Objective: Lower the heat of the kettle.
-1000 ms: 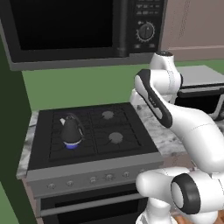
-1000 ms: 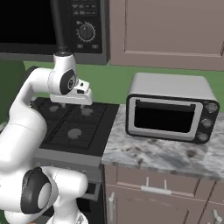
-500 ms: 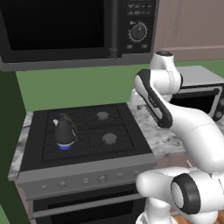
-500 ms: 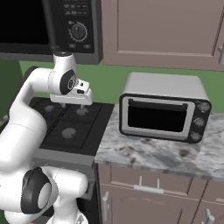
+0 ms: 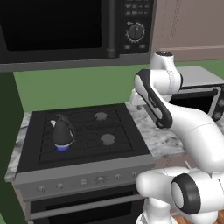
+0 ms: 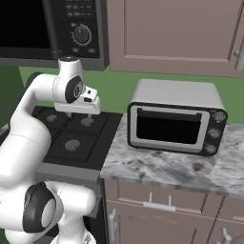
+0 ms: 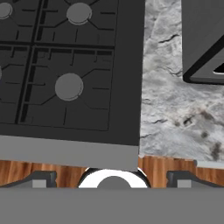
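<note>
While the kettle (image 5: 61, 132) sits on the front-left burner of the stove (image 5: 83, 164) with a small blue flame showing under its base, the arm is held high above the stove's right edge, well apart from both the kettle and the row of knobs (image 5: 100, 179) on the front panel. The claw (image 7: 113, 180) looks straight down: its two dark tips stand wide apart at the bottom of the hand view, holding nothing, with the right-hand burners (image 7: 68, 86) and the marbled surface (image 7: 175, 100) below. The step in hand seems to be moving the base into place at the stove, with the arm held still. To reach the controls well after that, the arm should come down and forward over the stove's front lip and choose the knob that governs the front-left burner, probably one toward the left of the row, though no markings are legible. The claw must turn to face the panel, close squarely on the knob, and twist only partway so the flame shrinks rather than dies. The toaster oven (image 6: 176, 116) stands clear to the right.
</note>
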